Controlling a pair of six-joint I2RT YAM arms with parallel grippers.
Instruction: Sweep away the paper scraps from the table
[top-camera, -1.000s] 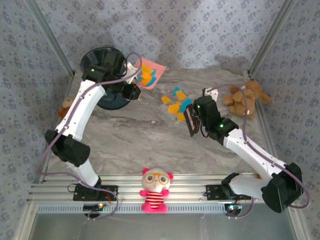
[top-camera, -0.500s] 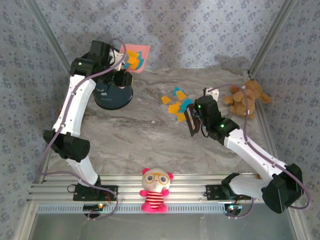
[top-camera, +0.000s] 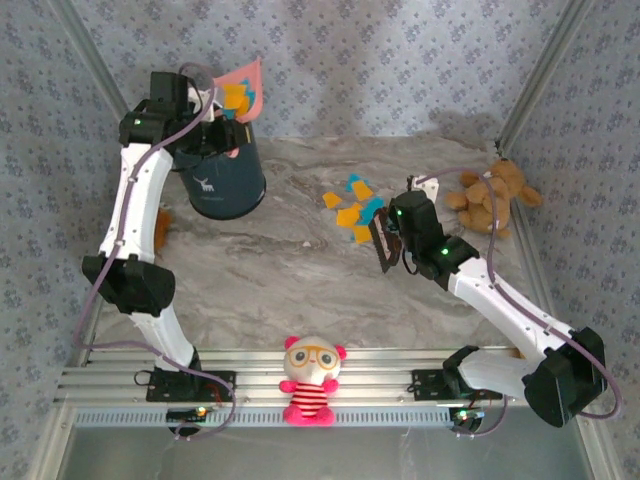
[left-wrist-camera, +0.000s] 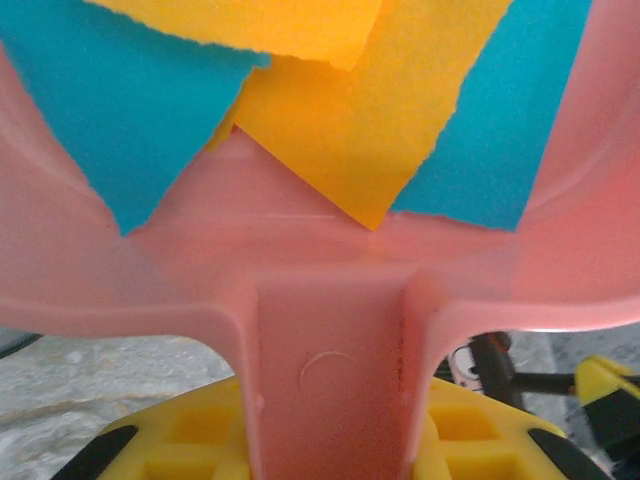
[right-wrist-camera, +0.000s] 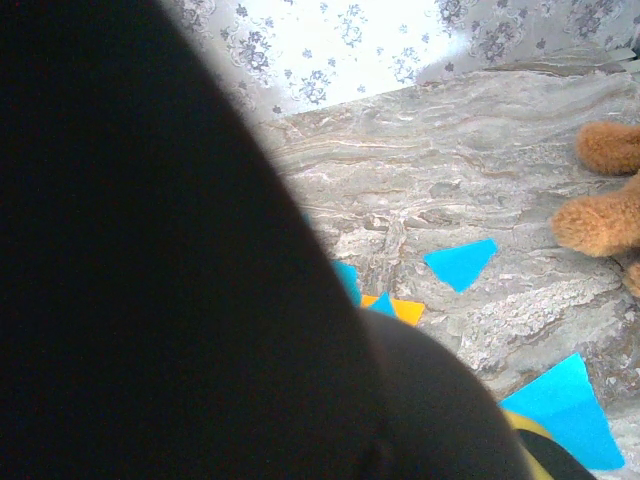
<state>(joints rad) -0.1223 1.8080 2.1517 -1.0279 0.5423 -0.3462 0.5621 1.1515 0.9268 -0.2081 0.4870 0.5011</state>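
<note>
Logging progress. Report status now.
Left gripper shut on pink dustpan, loaded, held above dark bin. Right gripper shut on brush beside paper scraps on table. Teddy bear near pile.

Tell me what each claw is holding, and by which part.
Left claw grips the pink dustpan by its handle. Right claw is shut on a dark tool; which part cannot be told.

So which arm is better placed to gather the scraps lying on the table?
Right. The right gripper hovers beside the paper scraps on the table. The left gripper is high at the far left, shut on the loaded pink dustpan above the dark bin.
</note>
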